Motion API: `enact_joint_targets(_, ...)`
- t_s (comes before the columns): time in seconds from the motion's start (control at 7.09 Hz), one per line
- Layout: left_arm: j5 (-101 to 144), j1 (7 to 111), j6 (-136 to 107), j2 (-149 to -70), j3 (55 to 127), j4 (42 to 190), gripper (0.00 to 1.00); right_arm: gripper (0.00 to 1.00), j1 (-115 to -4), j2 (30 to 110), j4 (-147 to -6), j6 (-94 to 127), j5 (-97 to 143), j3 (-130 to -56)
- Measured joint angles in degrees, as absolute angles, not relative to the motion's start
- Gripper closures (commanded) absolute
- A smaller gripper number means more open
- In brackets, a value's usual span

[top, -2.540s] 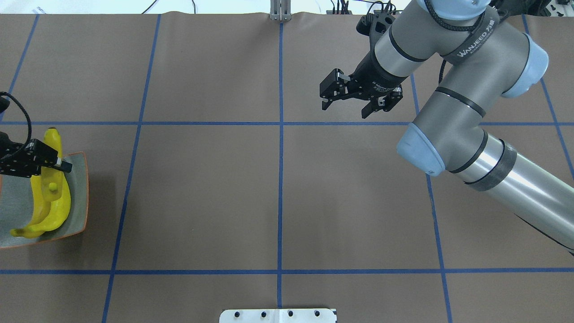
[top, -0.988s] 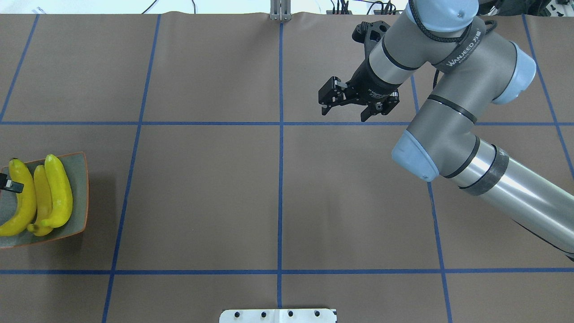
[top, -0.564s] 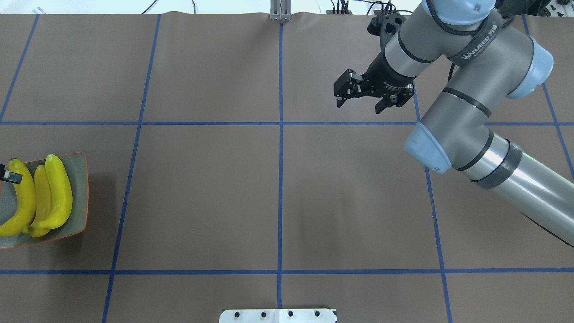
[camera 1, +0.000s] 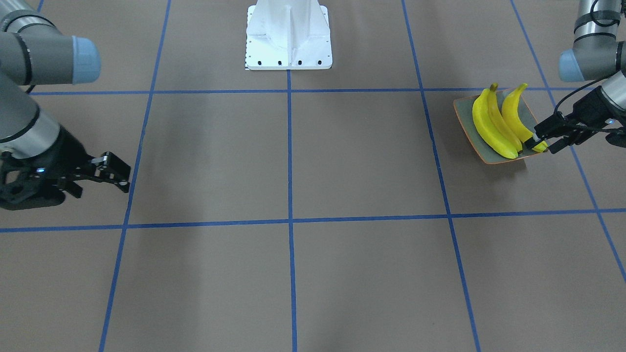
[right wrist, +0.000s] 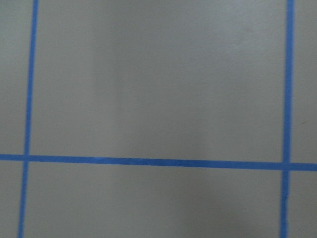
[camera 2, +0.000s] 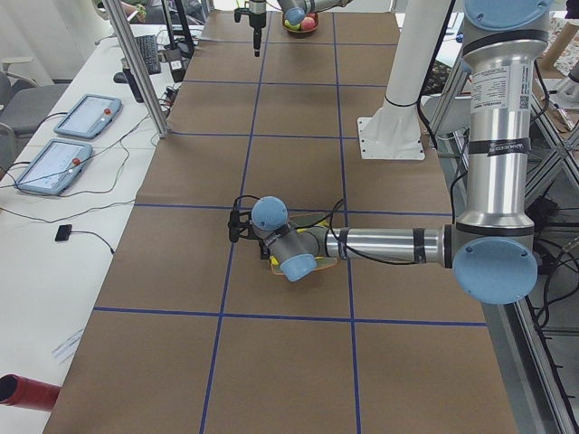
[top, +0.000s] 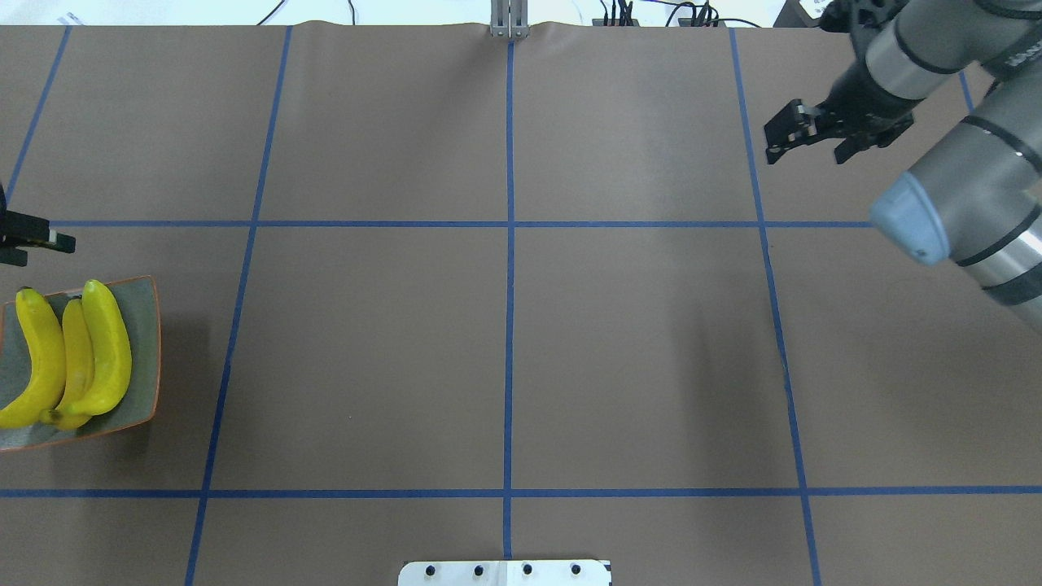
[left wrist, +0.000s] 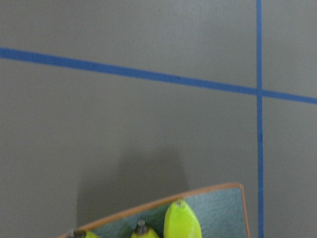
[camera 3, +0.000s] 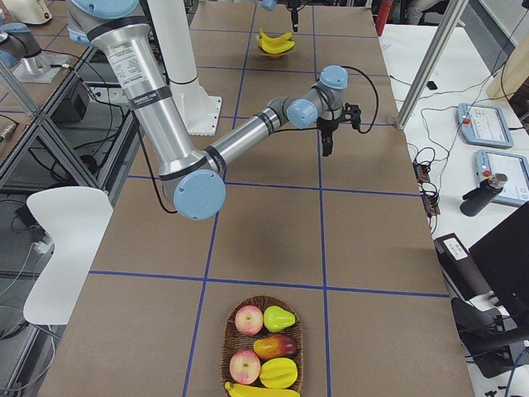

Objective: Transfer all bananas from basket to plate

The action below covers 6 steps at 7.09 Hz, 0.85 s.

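Bananas (top: 81,358): 3 on plate (top: 146,321). Left gripper (camera 1: 542,145) just beyond plate, spread, empty. Right gripper (top: 806,155) spread, empty.

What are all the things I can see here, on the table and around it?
bananas: three, yellow, side by side on the plate; a fourth at the basket's edge
plate: one, grey-green, orange rim, table's end at the robot's left
basket: one, brown wicker, opposite end
apples: two, pink-red, in the basket
other fruit: three, green, red, yellow, in the basket
table: one, brown, blue grid lines
mount: one, white, at the robot's base
screens: two, grey-blue, side desk
chair: one, white, beside the table
left gripper: black, open, beside the plate
right gripper: black, open, over bare table
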<state>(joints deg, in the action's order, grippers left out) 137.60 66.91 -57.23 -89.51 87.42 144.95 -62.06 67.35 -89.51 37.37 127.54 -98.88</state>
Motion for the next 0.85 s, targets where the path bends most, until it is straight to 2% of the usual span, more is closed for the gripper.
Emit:
enact_joint_targets(0.42,132.4,66.5,-57.1,-96.7,87.7,138.2,0.0,0.0,-75.0,73.5,-96.0,20.6,126.8,-97.3)
enact_joint_targets(0.85,125.0,61.4,-57.9,-102.9,88.1,132.3,0.0,0.0,-90.6,75.5,-96.3,-2.9,125.6,-84.0)
